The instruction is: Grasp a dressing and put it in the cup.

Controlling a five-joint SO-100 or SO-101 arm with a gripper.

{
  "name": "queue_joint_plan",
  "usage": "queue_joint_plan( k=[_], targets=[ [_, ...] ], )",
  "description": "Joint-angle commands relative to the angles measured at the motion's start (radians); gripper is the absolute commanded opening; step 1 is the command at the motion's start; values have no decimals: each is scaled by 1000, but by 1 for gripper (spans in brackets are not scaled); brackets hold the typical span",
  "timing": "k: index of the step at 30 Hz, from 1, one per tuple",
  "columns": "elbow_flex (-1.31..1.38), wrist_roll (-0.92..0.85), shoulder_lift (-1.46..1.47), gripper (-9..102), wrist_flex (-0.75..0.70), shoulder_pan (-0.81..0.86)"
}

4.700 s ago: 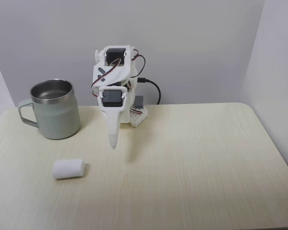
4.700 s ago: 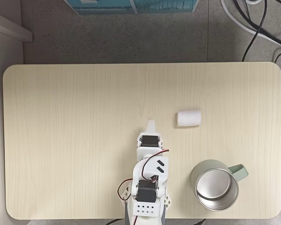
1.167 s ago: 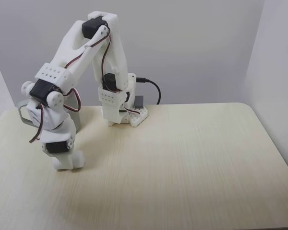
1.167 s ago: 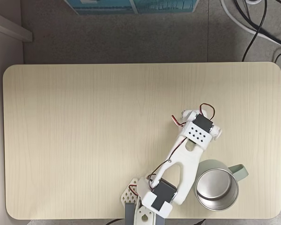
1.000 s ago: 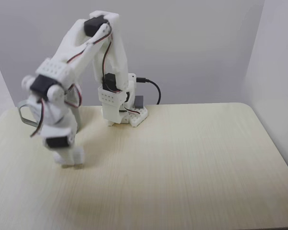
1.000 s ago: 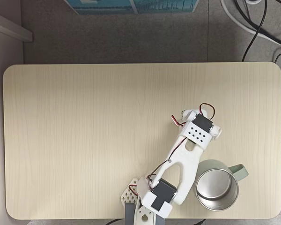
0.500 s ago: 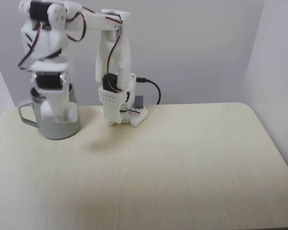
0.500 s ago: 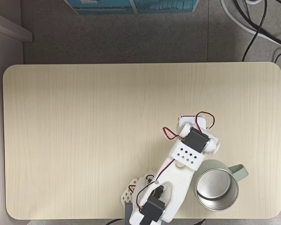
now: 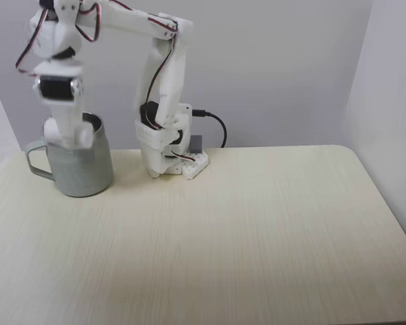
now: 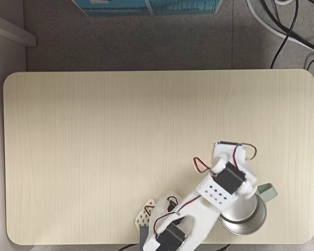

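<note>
Fixed view, pincer (image 9: 69,135) at cup (image 9: 78,169) rim, dressing unclear

1. The cup (image 9: 78,166) stands on the table (image 9: 257,230) at its far left in a fixed view, left of the arm's base (image 9: 169,152).
2. The gripper (image 9: 68,135) hangs at the cup's front side, not yet over its mouth.
3. Seen from above, the arm (image 10: 220,191) covers the cup (image 10: 248,217) near the table's (image 10: 94,157) lower right corner.

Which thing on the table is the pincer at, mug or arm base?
The pale green mug with the steel rim; the pincer hangs at its rim.
</note>
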State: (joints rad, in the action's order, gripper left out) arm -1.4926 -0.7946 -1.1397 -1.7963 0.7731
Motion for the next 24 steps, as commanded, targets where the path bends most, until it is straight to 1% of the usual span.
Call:
queue_joint_plan(
  k=[1,4,10,13,24],
  targets=[
    [58,-127,135,0,-41,123],
    [124,-282,192,0,-40,247],
    [196,-563,207,0,-29,480],
    [221,-666,213,0,-12,563],
    [247,-666,169,0,52,555]
  ],
)
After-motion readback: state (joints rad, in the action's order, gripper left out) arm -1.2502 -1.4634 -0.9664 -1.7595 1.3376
